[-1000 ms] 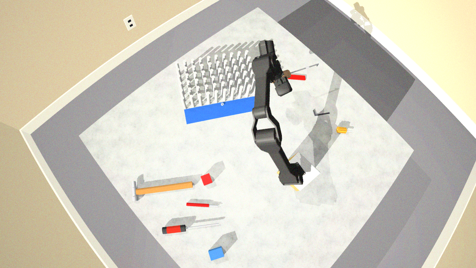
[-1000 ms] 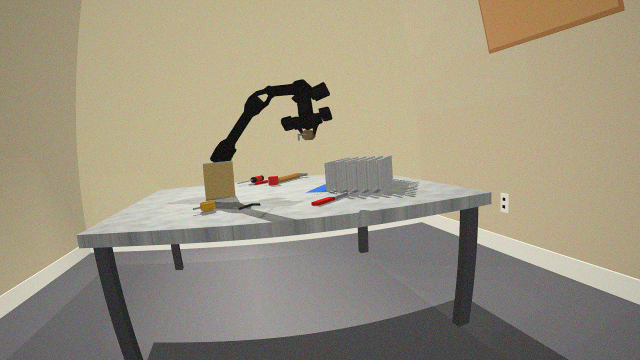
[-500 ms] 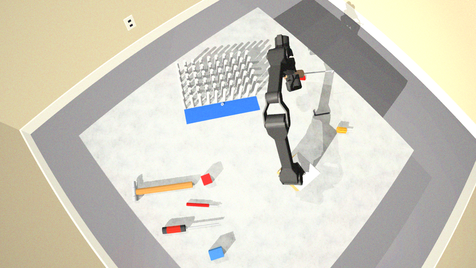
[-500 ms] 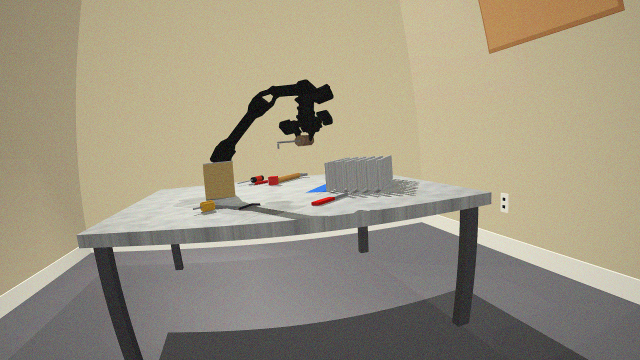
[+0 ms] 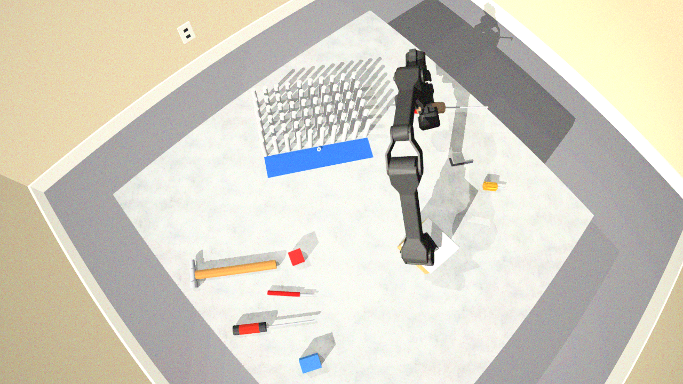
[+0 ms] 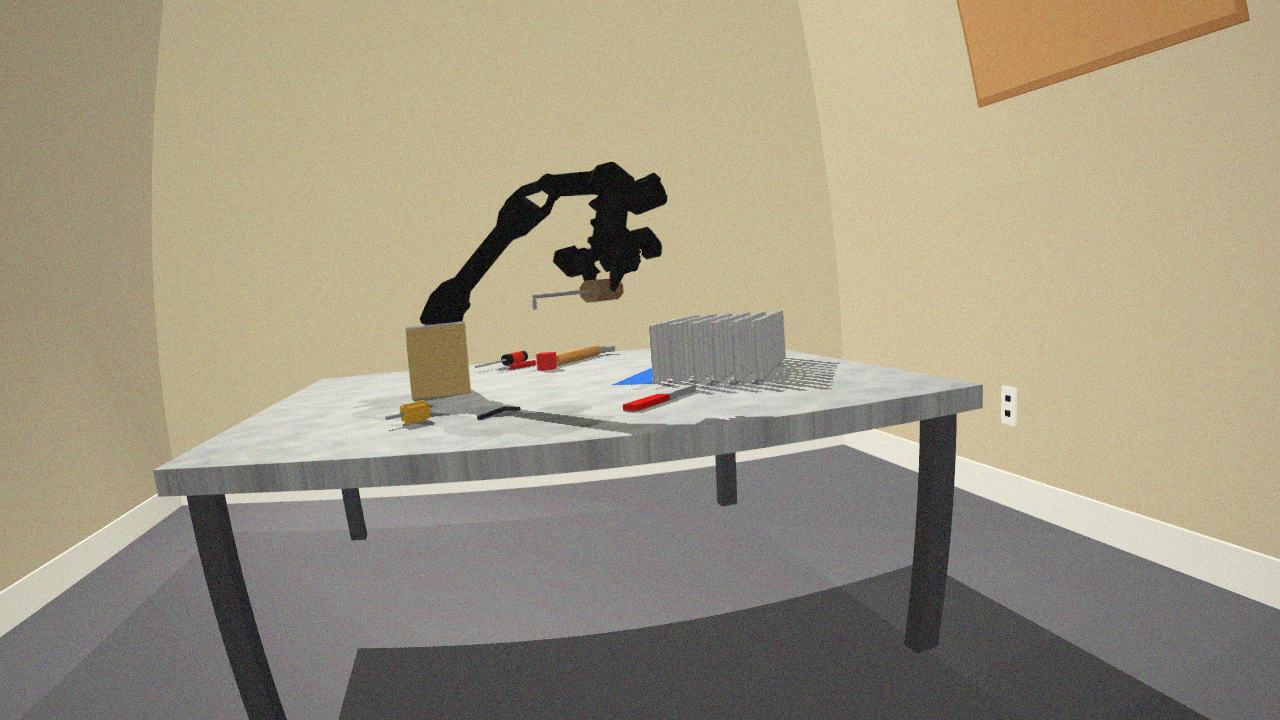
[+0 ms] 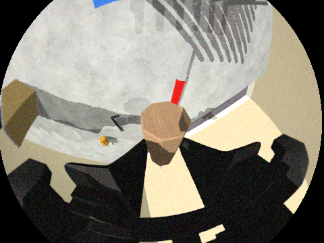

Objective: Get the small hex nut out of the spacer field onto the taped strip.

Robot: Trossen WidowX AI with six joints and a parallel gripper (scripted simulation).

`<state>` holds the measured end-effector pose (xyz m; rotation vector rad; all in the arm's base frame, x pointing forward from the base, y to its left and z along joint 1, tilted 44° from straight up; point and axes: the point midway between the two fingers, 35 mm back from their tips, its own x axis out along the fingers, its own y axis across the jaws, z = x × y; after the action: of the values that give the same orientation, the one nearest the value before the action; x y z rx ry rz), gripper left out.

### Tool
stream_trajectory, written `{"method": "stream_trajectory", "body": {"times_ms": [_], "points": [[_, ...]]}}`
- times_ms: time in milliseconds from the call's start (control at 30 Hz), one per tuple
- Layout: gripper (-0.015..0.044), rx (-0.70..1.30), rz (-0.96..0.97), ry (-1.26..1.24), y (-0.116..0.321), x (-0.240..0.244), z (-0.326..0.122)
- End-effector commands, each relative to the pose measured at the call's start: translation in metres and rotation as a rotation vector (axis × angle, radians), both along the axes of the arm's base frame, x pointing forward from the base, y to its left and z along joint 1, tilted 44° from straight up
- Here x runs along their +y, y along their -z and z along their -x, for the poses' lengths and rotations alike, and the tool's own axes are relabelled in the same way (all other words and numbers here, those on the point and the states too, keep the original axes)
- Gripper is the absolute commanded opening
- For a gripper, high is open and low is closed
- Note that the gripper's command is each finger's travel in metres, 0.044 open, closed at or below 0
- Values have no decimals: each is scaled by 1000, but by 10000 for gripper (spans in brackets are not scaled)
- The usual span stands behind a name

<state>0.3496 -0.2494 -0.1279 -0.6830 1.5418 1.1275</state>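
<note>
The hex nut (image 5: 318,149) lies on the blue taped strip (image 5: 295,166) (image 6: 637,377) (image 7: 104,3), near the edge that faces the spacers. The white spacers (image 5: 299,139) (image 6: 716,349) stand upright in rows behind the strip. My gripper (image 5: 428,109) (image 6: 605,282) (image 7: 162,140) is shut on the wooden handle (image 5: 438,106) (image 6: 594,291) (image 7: 165,121) of the hook tool. It holds the tool high above the table, right of the field in the top view. The thin shaft (image 6: 556,294) points away from the field, its bent tip hanging down. The nut is hidden in the exterior view.
A red-handled tool (image 6: 646,402) (image 7: 177,91) lies beside the field, below my hand. A black hex key (image 5: 460,162) (image 6: 497,412) and yellow-handled tool (image 5: 490,186) (image 6: 415,412) lie right. A hammer (image 5: 236,269), red cube (image 5: 295,256), two screwdrivers and a blue block (image 5: 310,363) lie left.
</note>
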Motion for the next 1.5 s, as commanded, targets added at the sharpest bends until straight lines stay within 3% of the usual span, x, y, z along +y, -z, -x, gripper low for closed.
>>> {"method": "stream_trajectory", "body": {"times_ms": [0, 1467], "points": [[0, 0, 9, 4, 2, 1, -1], [0, -3, 8, 4, 41, 32, -3]]}}
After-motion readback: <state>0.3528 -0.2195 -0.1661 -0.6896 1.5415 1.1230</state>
